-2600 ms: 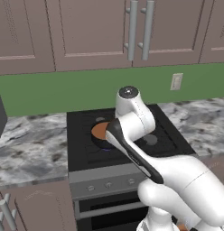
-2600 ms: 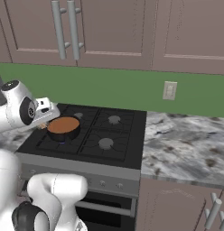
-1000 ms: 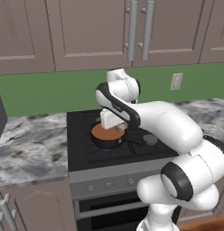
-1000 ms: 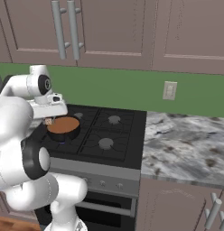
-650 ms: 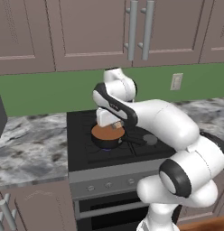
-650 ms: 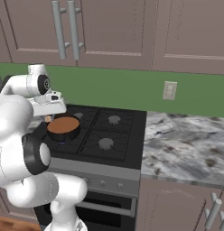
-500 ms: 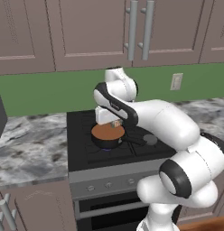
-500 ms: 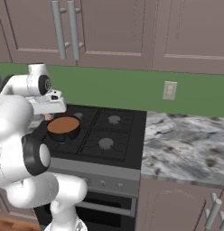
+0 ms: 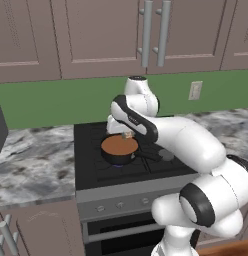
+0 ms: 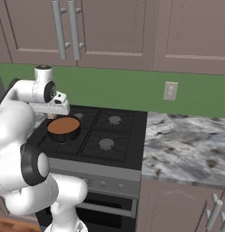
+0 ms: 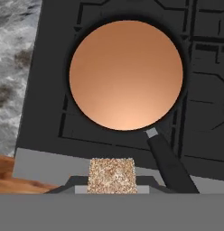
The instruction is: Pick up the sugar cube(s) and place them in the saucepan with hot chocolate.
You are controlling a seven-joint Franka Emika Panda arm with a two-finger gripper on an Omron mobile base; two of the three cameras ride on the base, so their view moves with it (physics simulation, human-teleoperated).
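Observation:
A small black saucepan stands on the front left burner of the stove, filled with flat orange-brown hot chocolate. Its straight handle points toward the stove's front right. My gripper hangs above and short of the pan's near rim, shut on a pale, tan-speckled sugar cube. The hand view looks down on the pan, with the sugar cube pinched at the bottom in the gripper. From the right base view the gripper hovers up and to the left of the saucepan.
The black stove top has several burners. Grey marble counters lie to the left and right of it. Above are a green wall with an outlet and brown cabinets.
The arm has swung out from a folded pose and now reaches toward the saucepan with the cube. Over the last second the hand has barely shifted.

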